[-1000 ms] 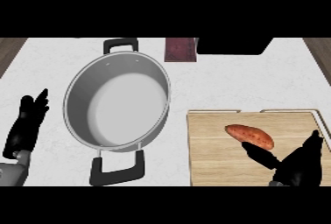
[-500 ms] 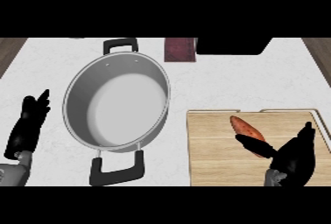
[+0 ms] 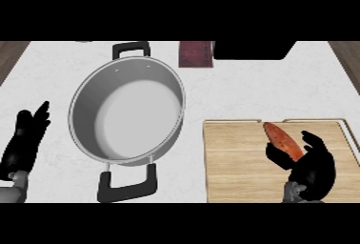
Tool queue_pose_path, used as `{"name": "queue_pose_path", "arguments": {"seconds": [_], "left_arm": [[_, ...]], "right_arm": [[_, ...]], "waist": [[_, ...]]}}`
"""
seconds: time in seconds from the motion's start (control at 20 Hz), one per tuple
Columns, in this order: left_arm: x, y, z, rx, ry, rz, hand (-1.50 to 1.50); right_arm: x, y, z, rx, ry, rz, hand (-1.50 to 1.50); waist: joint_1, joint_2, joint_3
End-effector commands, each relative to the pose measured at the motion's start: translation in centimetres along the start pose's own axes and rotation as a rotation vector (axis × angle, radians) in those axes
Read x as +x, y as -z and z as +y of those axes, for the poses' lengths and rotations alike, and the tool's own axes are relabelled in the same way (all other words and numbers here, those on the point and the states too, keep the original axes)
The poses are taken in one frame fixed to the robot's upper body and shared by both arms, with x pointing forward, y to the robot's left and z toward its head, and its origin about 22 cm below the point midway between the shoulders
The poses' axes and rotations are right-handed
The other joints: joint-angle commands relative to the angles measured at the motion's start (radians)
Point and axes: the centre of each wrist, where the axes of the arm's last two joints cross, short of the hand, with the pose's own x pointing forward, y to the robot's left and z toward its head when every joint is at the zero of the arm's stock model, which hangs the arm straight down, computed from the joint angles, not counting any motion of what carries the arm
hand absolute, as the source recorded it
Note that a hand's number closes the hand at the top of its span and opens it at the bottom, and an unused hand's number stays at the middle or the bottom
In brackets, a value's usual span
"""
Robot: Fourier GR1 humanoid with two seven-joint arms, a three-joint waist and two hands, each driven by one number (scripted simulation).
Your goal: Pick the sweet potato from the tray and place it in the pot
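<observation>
My right hand (image 3: 313, 167) is curling round the potato (image 3: 280, 136) and hiding its lower end; only the upper part is showing. The same hand is covering part of the tray (image 3: 239, 162), whose near edge is running out of view at the bottom. The forearm behind my left hand (image 3: 21, 143) is being cut off there too. At the top, a dark red item (image 3: 195, 53) and a black item (image 3: 253, 50) are being cropped; neither is identifiable.
</observation>
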Motion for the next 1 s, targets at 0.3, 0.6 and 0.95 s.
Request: {"name": "queue_pose_path", "arguments": {"seconds": [0.3, 0.6, 0.95], "left_arm": [[1.6, 0.0, 0.9, -0.001, 0.004, 0.003, 0.0], [1.0, 0.3, -1.0, -0.027, -0.005, 0.008, 0.0], [2.5, 0.7, -1.9, -0.072, 0.019, -0.055, 0.0]], "right_arm": [[2.5, 0.3, 0.6, -0.181, -0.102, 0.087, 1.5], [1.7, -0.4, 1.1, 0.008, -0.335, -0.321, 1.5], [0.0, -0.9, 2.1, 0.334, -0.748, -1.033, 1.5]], "waist": [[0.0, 0.001, 0.0], [0.015, 0.003, 0.001], [0.081, 0.018, 0.001]]}}
